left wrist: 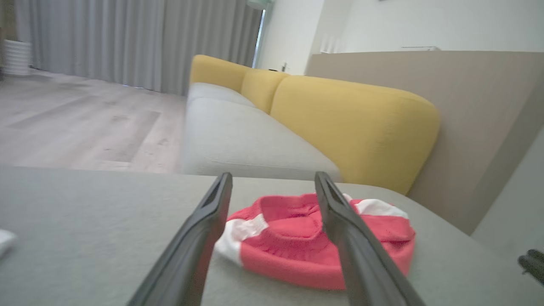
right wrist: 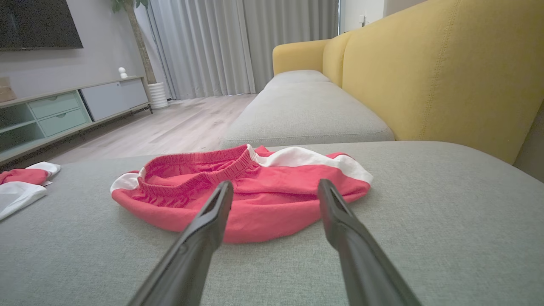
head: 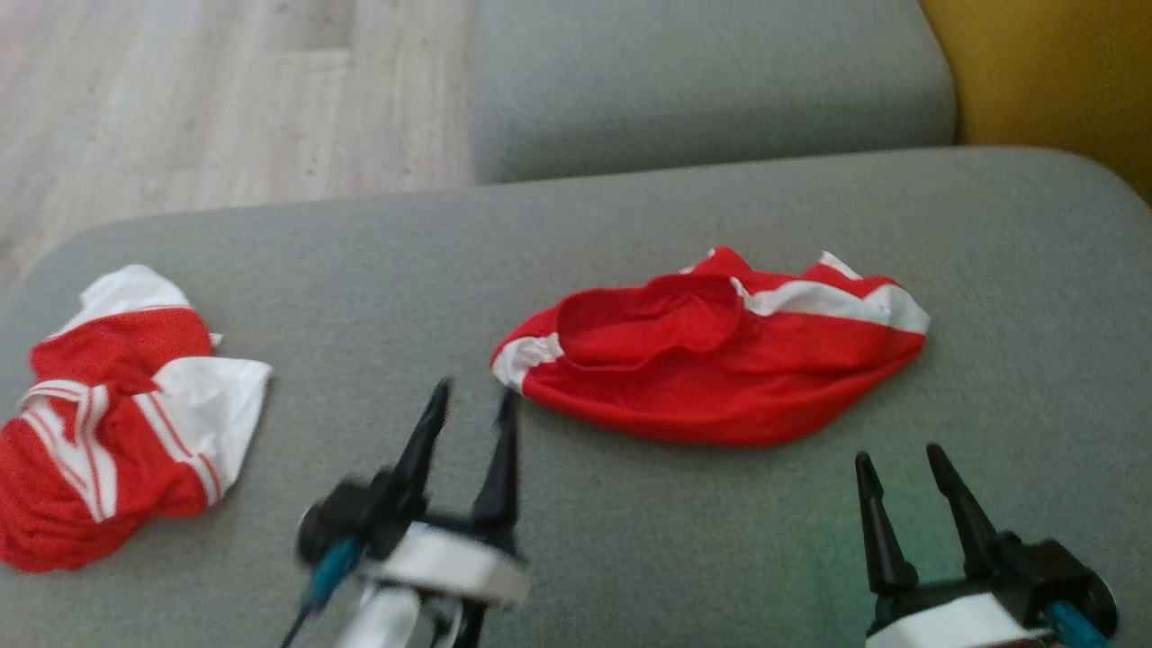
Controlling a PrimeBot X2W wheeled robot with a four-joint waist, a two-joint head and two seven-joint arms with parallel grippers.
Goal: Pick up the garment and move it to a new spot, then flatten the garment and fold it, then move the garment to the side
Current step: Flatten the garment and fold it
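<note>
**Operator:** Which arm is closer to the garment (head: 711,360)?

**Spotter:** Your left gripper (head: 475,391). Its fingers stand apart and empty, tips just short of the garment's left, white-striped end. The garment lies crumpled on the grey cushion (head: 360,270), with its long axis running left to right ahead of you. Your right gripper (head: 900,454), also spread and empty, sits farther back from the right half.

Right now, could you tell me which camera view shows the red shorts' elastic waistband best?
The right wrist view: the waistband is sharp, its gathers plain. The head view shows it from above but blurred. In the left wrist view it is partly hidden behind a finger of the left gripper.
</note>
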